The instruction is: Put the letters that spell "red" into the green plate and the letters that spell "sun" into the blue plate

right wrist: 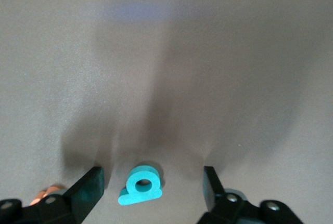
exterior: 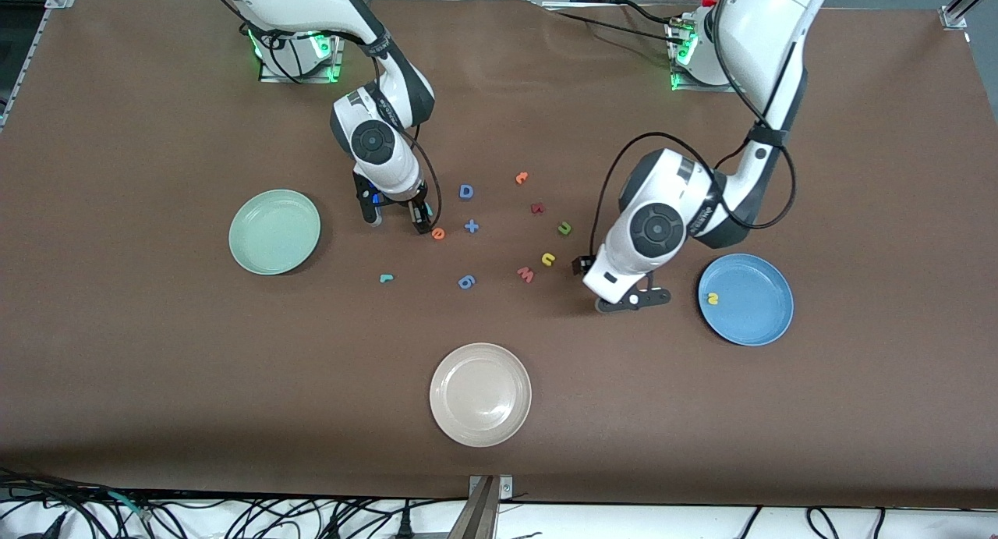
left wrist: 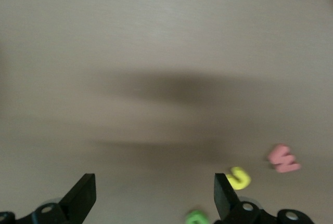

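My right gripper (right wrist: 151,190) is open and low over the table, and a teal "d" (right wrist: 140,185) lies flat between its fingers, touching neither. In the front view that gripper (exterior: 398,221) hides the "d". The orange "e" (exterior: 438,233) lies just outside one finger. The teal "r" (exterior: 385,278) lies nearer the camera, beside the green plate (exterior: 274,232), which holds nothing. My left gripper (exterior: 633,300) hangs open and holds nothing, over bare table beside the blue plate (exterior: 760,320). A yellow "s" (exterior: 713,297) lies in that plate. The yellow "u" (exterior: 548,259) and green "n" (exterior: 564,228) lie on the table.
Loose on the middle of the table are a blue D (exterior: 466,191), a blue plus (exterior: 471,226), a blue 6 (exterior: 466,281), a pink W (exterior: 525,274), a dark red letter (exterior: 536,208) and another orange letter (exterior: 522,178). A beige-white plate (exterior: 480,394) stands nearest the camera.
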